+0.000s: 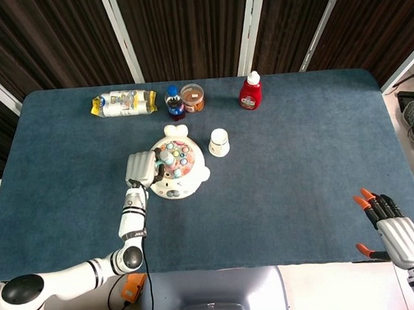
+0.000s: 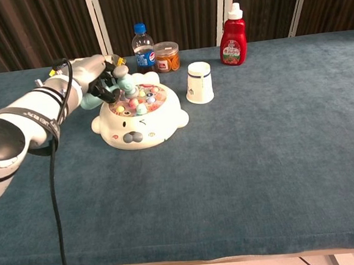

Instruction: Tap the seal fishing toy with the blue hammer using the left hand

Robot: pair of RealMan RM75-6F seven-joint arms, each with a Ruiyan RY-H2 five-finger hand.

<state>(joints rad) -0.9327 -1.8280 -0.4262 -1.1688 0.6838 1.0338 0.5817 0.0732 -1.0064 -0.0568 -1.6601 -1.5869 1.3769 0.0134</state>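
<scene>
Seal fishing toy (image 2: 140, 117) is sat just left of the paper cup (image 2: 199, 82), and the blue hammer (image 2: 123, 81) is gripped by the left hand (image 2: 93, 82), head poised over the toy's top. Tapping step, looks like; a short downward flick is needed next. Right hand (image 1: 397, 233) is parked far right of the toy, fingers spread, nothing held.

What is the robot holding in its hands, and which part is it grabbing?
The left hand holds the blue hammer by its handle, head over the seal fishing toy. The right hand holds nothing.
</scene>
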